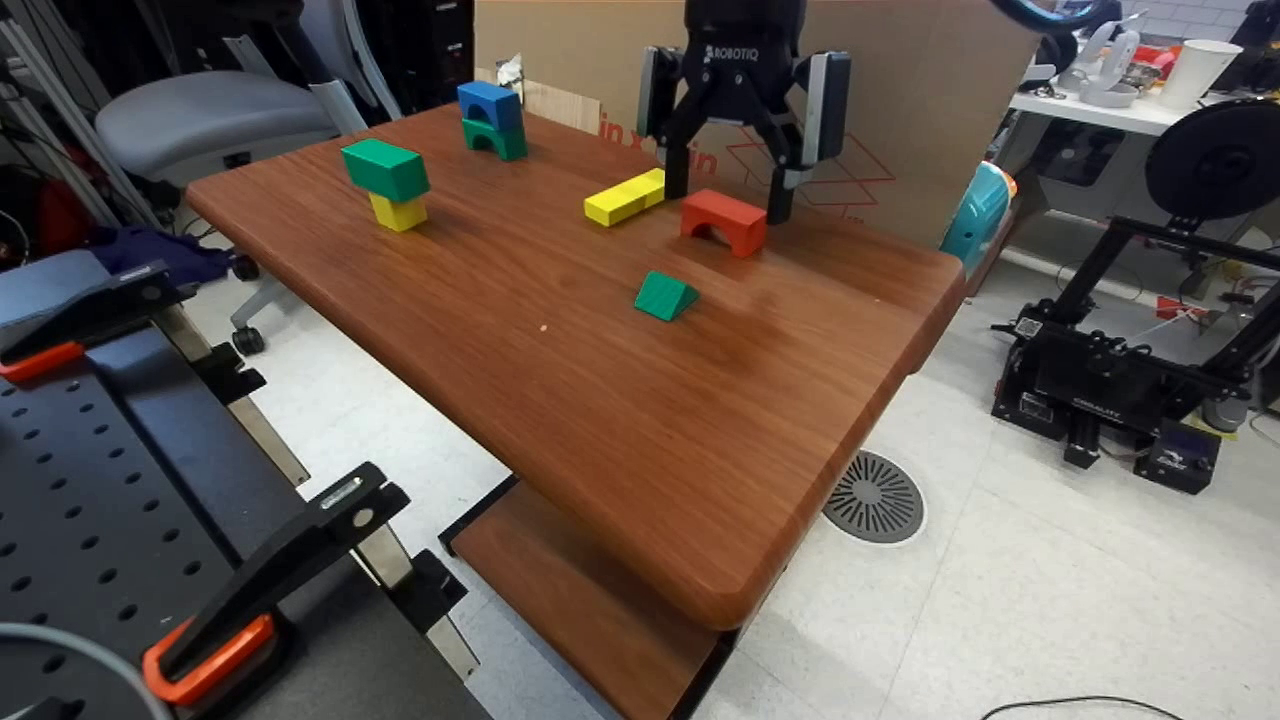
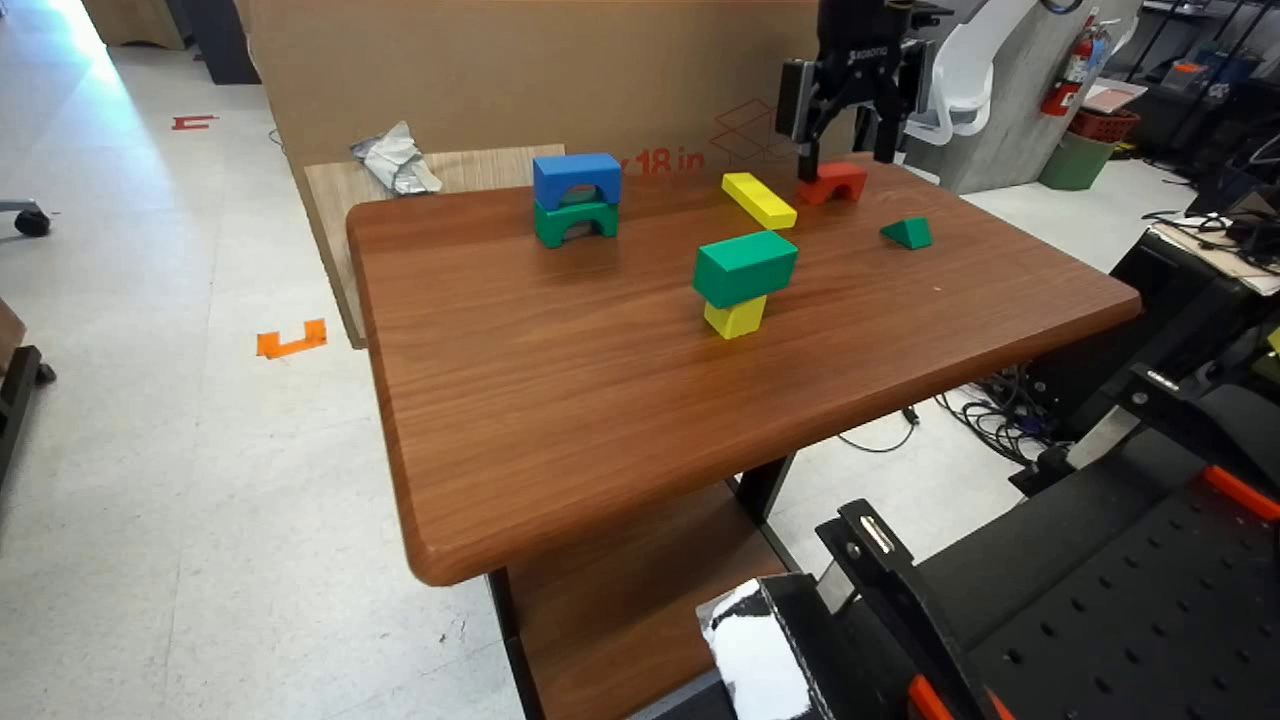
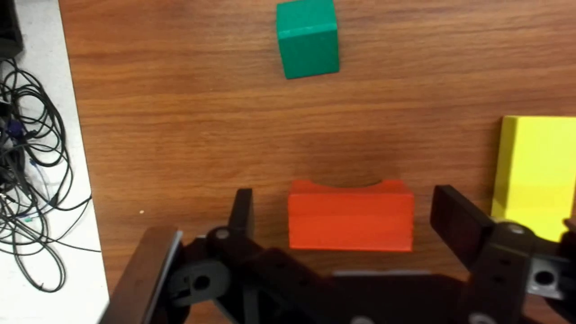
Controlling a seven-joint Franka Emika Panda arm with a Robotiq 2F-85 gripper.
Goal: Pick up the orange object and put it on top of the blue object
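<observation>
The orange-red arch block [image 1: 722, 216] rests on the table with its notch downward; it also shows in an exterior view [image 2: 836, 182] and in the wrist view [image 3: 351, 220]. The blue arch block [image 1: 490, 104] sits on top of a green arch block at the table's far side; it also shows in an exterior view [image 2: 577, 178] and is out of the wrist view. My gripper [image 3: 344, 192] is open and points down at the orange block. In the wrist view the block lies between the fingers, with a gap at each side. Nothing is held.
A yellow bar [image 1: 625, 197] lies close beside one finger. A green wedge [image 1: 665, 296] lies in front of the orange block. A green block [image 1: 386, 169] rests on a yellow block [image 1: 398, 212]. The green arch [image 2: 577, 221] bears the blue one. Cardboard [image 2: 480, 75] stands behind the table.
</observation>
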